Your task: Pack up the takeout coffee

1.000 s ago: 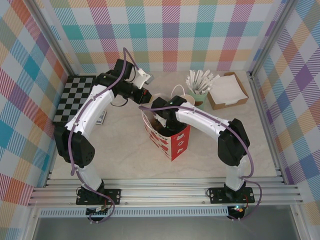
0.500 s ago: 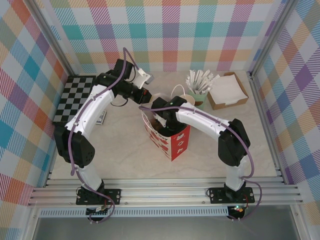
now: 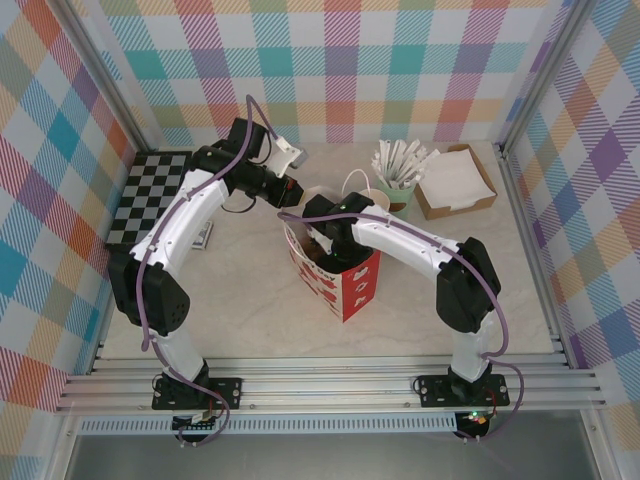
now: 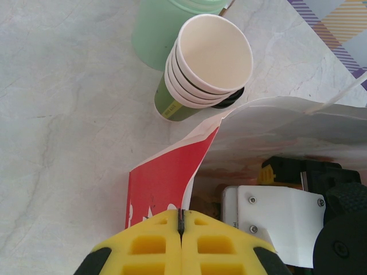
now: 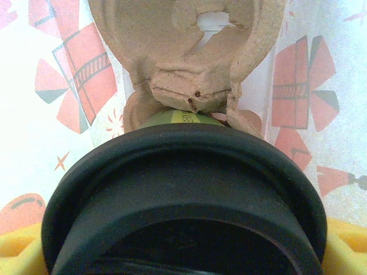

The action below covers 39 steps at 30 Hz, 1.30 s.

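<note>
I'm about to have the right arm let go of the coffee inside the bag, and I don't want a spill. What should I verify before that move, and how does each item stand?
1. Mouth held open: the left end effector pinches the rim of the bag: ok.
2. Grip: the takeout coffee, black lid on, is held by the right end effector: ok.
3. Position: the cup is inside the bag, above the pulp carrier: ok.
4. Cup base seated in a carrier slot: cannot tell, the lid hides it.
5. The stack of lidless cups stands upright outside the bag: ok.
</note>
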Each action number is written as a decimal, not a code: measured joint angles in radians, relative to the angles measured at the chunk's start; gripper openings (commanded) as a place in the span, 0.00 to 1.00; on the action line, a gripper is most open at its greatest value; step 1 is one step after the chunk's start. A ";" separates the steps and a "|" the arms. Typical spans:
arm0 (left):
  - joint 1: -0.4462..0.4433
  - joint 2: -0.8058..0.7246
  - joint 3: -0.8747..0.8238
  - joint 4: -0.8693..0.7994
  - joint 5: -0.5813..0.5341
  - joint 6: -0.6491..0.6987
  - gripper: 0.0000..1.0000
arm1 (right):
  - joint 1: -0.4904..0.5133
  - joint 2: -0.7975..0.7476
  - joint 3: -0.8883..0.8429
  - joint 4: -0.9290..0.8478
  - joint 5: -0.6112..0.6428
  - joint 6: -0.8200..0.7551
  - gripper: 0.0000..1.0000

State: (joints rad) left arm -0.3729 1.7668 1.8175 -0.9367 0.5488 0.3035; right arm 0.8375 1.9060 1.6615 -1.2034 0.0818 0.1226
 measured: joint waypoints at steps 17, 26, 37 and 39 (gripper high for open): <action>0.000 0.000 0.000 0.000 0.000 0.000 0.00 | 0.000 -0.021 -0.053 0.055 0.004 0.004 0.54; 0.000 0.000 0.000 0.000 0.000 0.000 0.00 | 0.000 -0.030 -0.077 0.083 0.005 0.003 0.54; 0.000 0.000 0.000 0.000 0.000 0.000 0.00 | 0.000 -0.032 -0.089 0.103 0.003 0.004 0.53; 0.000 0.000 0.000 0.000 0.000 -0.001 0.00 | 0.000 -0.034 -0.085 0.099 0.003 0.004 0.52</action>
State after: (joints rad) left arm -0.3729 1.7668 1.8175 -0.9363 0.5491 0.3027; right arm 0.8375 1.8721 1.5768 -1.1042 0.0853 0.1265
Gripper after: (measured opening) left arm 0.059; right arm 0.814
